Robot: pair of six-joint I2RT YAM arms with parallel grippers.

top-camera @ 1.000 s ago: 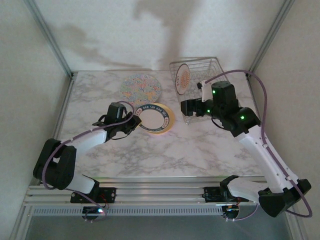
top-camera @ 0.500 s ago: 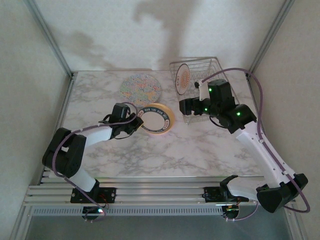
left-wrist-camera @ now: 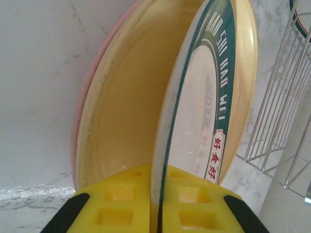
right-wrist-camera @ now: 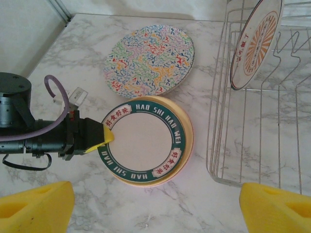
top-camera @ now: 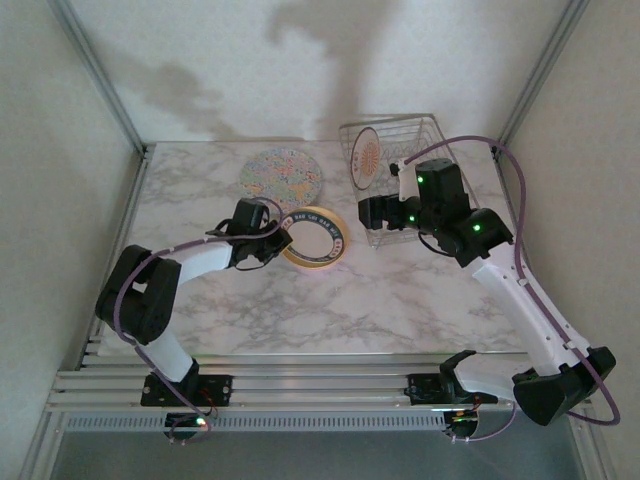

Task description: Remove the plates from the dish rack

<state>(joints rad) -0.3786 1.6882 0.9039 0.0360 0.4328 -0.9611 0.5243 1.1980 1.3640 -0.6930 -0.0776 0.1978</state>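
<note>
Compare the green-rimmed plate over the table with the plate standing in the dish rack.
Pose: the green-rimmed plate is held tilted over a yellow plate; the orange-motif plate stands on edge in the dish rack.
Pattern: the green-rimmed plate has a lettered band round a plain centre; the orange-motif plate, an orange sunburst.
Grip: the fingers of the left gripper pinch the green-rimmed plate's edge; the orange-motif plate is ungripped.
Both are round.

Marble table [top-camera: 400, 300]: floral plate [top-camera: 281, 176], plate stack [top-camera: 315, 238], wire rack [top-camera: 400, 143]

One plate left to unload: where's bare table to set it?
Bare marble lies mid-table, nearer than the stack, and left of the floral plate. Crowded between stack and rack, by the right claw.
</note>
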